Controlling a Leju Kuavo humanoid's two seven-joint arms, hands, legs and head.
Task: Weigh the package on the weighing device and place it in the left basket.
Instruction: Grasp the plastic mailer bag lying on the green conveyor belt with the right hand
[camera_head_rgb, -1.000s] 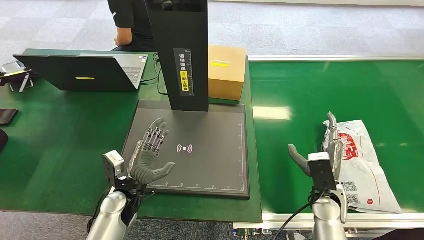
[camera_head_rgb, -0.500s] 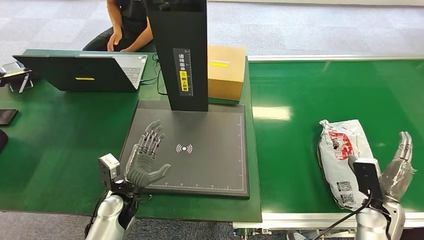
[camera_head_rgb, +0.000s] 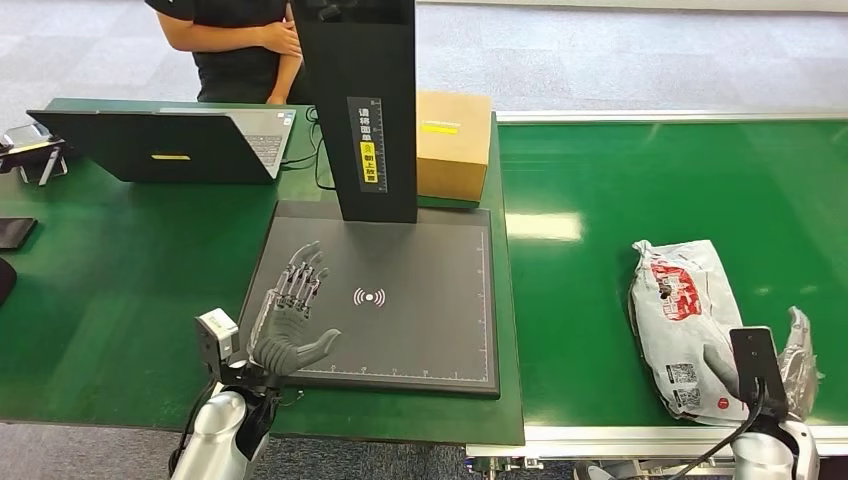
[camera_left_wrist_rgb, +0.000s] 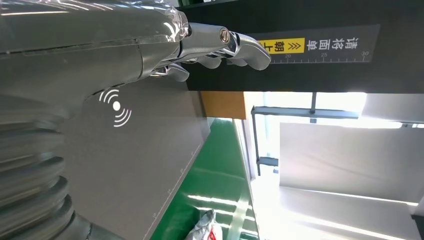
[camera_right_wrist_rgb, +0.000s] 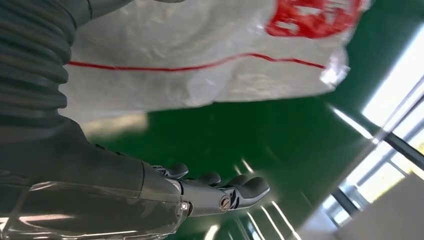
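Head view, package: white crinkled plastic mail bag with red print (camera_head_rgb: 690, 325) lies flat on the green conveyor belt (camera_head_rgb: 640, 190), near its front edge, well apart from the scale.
Head view, scale: flat black square weighing platform (camera_head_rgb: 420, 310) with a black upright column (camera_head_rgb: 365, 110) at its rear; nothing rests on the platform.
Head view, left hand (camera_head_rgb: 290, 325): raised over the platform's near left part, fingers spread and extended, holding nothing.
Head view, right hand (camera_head_rgb: 790, 360): just beside the package's right edge, largely hidden behind the black wrist camera; contact cannot be told here.
Head view, surroundings: open dark laptop (camera_head_rgb: 170, 140), brown cardboard box (camera_head_rgb: 453, 140) behind the column, a person in black (camera_head_rgb: 235, 45) sitting at the table's far side.
Left wrist view, left hand (camera_left_wrist_rgb: 150, 47): fingers (camera_left_wrist_rgb: 235, 47) straight, apart from the platform (camera_left_wrist_rgb: 135, 165), nothing in them; the column's yellow label and ruler markings read clearly, and a corner of the package (camera_left_wrist_rgb: 205, 227) shows on the belt.
Right wrist view, right hand (camera_right_wrist_rgb: 165, 192): fingers (camera_right_wrist_rgb: 240, 190) extended and empty over bare belt (camera_right_wrist_rgb: 225, 130); the package (camera_right_wrist_rgb: 200, 55) lies alongside the palm side, with green belt visible between it and the fingers.
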